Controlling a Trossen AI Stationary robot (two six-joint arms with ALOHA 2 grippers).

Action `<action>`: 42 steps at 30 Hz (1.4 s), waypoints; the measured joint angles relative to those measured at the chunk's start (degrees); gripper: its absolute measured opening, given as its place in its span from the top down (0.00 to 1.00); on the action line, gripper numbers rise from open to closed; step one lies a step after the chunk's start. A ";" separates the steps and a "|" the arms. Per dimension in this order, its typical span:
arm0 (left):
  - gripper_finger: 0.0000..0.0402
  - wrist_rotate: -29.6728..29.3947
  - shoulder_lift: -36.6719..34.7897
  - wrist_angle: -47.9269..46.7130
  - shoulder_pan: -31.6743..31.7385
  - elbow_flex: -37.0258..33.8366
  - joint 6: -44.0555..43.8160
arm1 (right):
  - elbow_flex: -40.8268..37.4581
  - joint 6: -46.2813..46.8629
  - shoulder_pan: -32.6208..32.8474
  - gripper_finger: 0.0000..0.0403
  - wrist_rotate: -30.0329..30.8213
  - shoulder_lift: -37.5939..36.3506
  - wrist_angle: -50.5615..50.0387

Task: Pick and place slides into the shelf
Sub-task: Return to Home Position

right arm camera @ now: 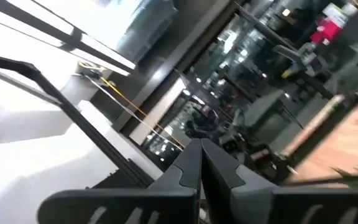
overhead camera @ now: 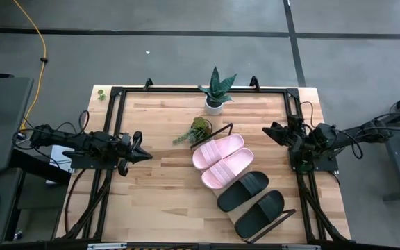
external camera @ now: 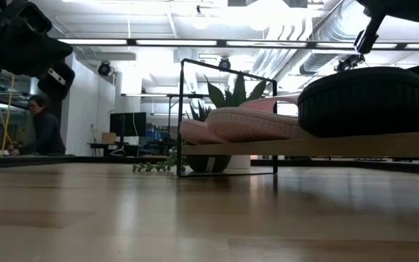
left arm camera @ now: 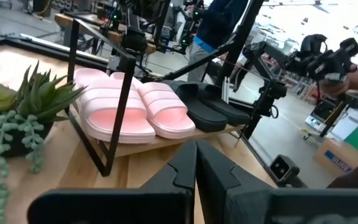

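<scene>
Matt slides [overhead camera: 228, 167]; smooth light-wood shelf [external camera: 340, 145]

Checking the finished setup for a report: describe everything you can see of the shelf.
The shelf is a long light-wood board with thin black wire frames at both ends, raising it off the wooden table. It stands level, diagonal across the table's right half, one end beside a small potted plant. Two pink slides and two black slides lie side by side on it, filling its length.
</scene>
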 joint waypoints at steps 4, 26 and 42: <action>1.00 0.00 0.02 -0.02 0.00 0.00 2.12 | 0.02 -3.45 0.00 1.00 -1.30 -0.02 3.68; 0.99 -0.44 0.04 0.07 0.00 0.00 2.20 | -9.78 -13.22 -0.07 1.00 -10.62 -0.04 20.58; 0.99 -0.44 0.07 0.13 0.00 0.00 2.18 | -10.49 -16.44 -5.08 1.00 -25.94 -4.43 5.48</action>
